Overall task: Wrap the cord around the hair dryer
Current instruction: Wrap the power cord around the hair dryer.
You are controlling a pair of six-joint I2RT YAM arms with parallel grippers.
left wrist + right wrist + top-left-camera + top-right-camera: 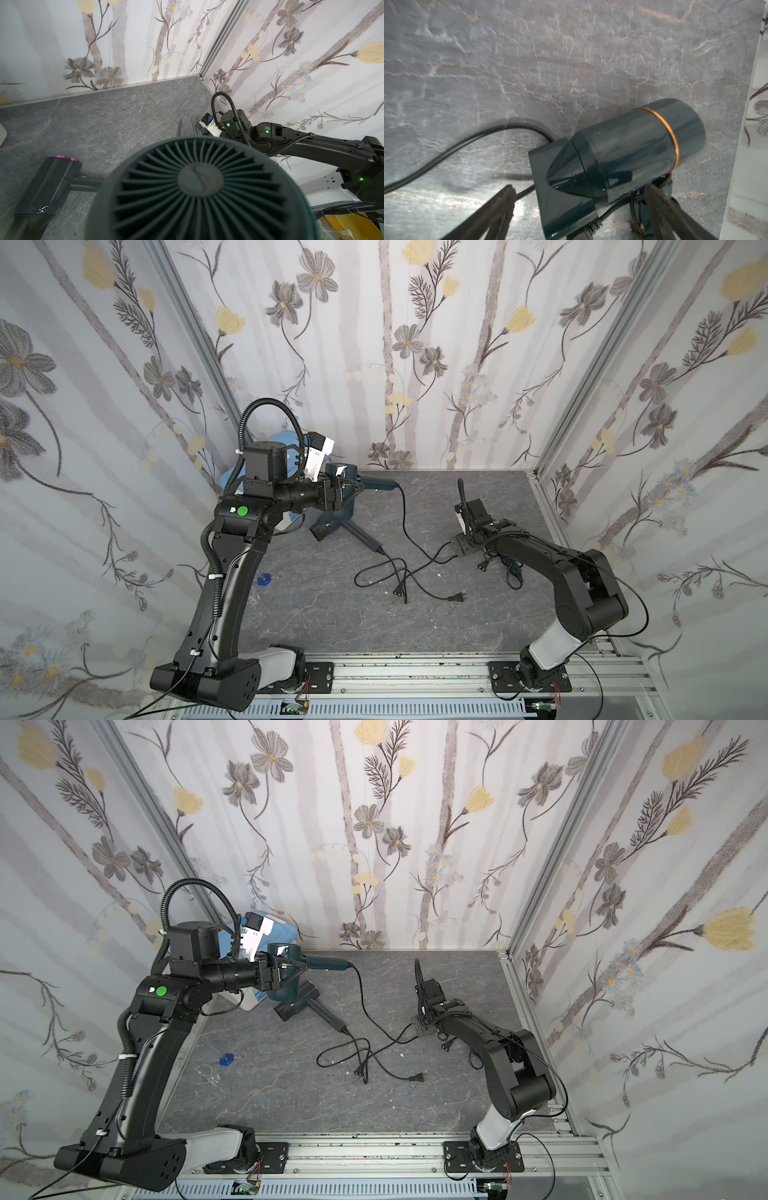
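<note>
My left gripper [351, 489] is shut on a teal hair dryer [337, 471], held above the back left of the table. In the left wrist view its rear grille [199, 187] hides the fingers. The held dryer's black cord [405, 526] hangs from the handle and trails toward the right gripper [462, 547]. That gripper is open over a second dark teal dryer with an orange ring [633, 149], and its fingers [504, 203] straddle the body. Cord is looped round that dryer's handle. A black dryer with a pink rim [328, 527] lies below the held one.
Loose cords and two plugs [457, 596] tangle mid-table. A blue and white container [286, 439] stands in the back left corner behind the left arm. A small blue object [263, 579] lies on the left. Floral walls close three sides.
</note>
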